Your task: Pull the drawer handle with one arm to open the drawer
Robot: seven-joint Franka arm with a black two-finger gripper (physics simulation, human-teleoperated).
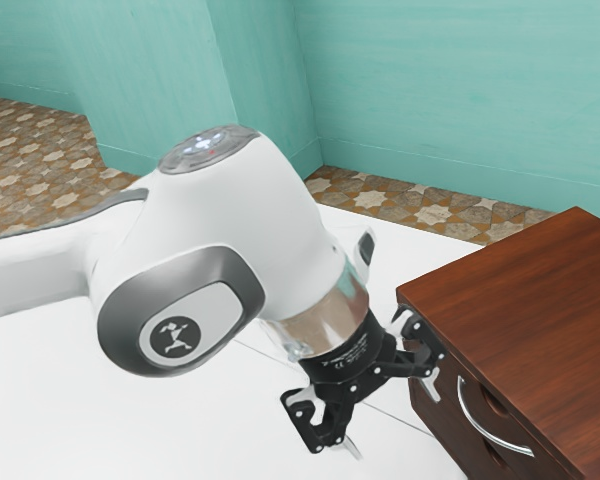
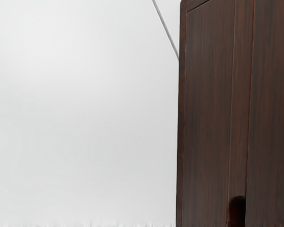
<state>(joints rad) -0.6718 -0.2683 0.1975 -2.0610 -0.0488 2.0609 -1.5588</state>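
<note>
We log: gripper (image 1: 390, 412), fingers seemingly spread; handle (image 1: 488, 422), on the drawer (image 1: 455, 432) front, near it toward the exterior view's right, untouched.

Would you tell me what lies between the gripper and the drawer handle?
Nothing stands there: in the exterior view only bare drawer front separates the gripper from the handle.

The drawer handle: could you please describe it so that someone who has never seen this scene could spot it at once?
Find the dark brown wooden cabinet on the white table, at the exterior view's lower right. On its front face, just below the top, sits the drawer handle: a thin, curved silver bar, the only bright metal against the dark wood.
</note>
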